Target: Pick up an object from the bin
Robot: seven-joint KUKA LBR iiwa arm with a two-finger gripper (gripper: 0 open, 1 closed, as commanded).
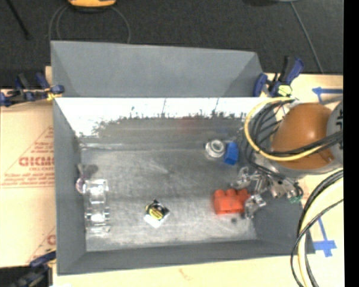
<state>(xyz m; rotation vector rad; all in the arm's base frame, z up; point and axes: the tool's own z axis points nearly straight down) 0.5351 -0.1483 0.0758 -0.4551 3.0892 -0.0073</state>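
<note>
My gripper [249, 197] hangs low at the right end of the bin, its metal fingers at the right edge of a red block [228, 201] with studs on top. Whether the fingers close on the block is not clear from here. A blue piece [231, 153] and a round silver cap [214, 149] lie just behind, near the back wall.
A small yellow, black and white item [156, 213] lies at the front middle. A clear plastic piece [96, 203] rests along the left wall. The arm with its orange dome and cables leans in over the bin's right rim.
</note>
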